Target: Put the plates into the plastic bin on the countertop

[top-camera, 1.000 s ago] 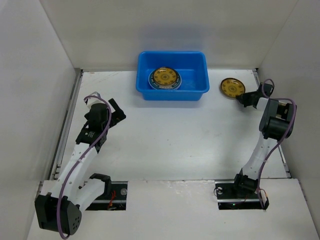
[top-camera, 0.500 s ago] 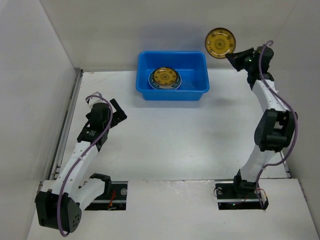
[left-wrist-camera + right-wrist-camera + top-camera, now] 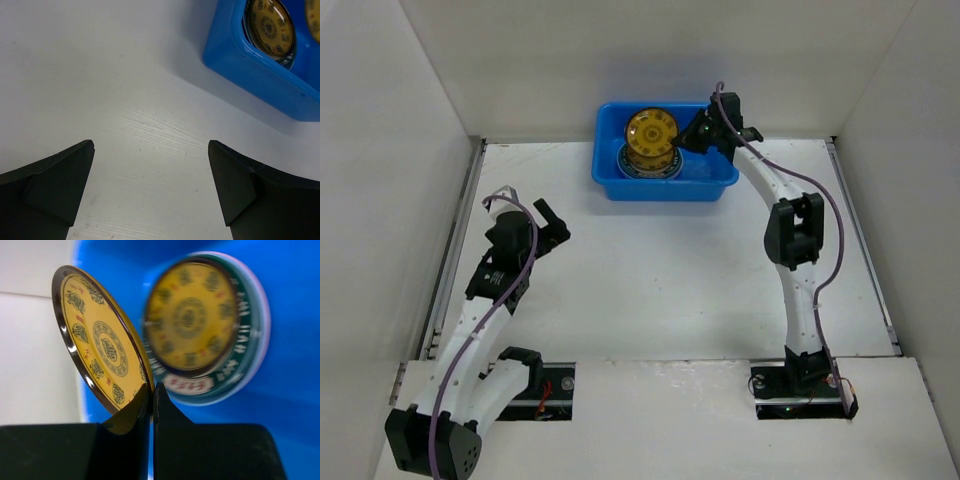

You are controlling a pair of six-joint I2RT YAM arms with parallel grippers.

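The blue plastic bin (image 3: 712,172) stands at the back of the white countertop (image 3: 660,270). A stack of plates lies in it, topped by a yellow-gold patterned plate (image 3: 192,315); its edge shows in the top view (image 3: 642,168). My right gripper (image 3: 688,138) is shut on the rim of a second yellow-gold plate (image 3: 650,133), held tilted above the stack inside the bin; the right wrist view shows this plate's patterned face at a slant. My left gripper (image 3: 557,228) is open and empty over the left of the countertop, well short of the bin (image 3: 260,75).
White walls enclose the countertop on the left, back and right. A metal strip (image 3: 455,250) runs along the left edge. The arm bases sit at the near edge.
My right gripper lifted the yellow-gold plate from the countertop right of the bin, swung it up and left, and now holds it over the stack in the bin. The left arm barely moved.
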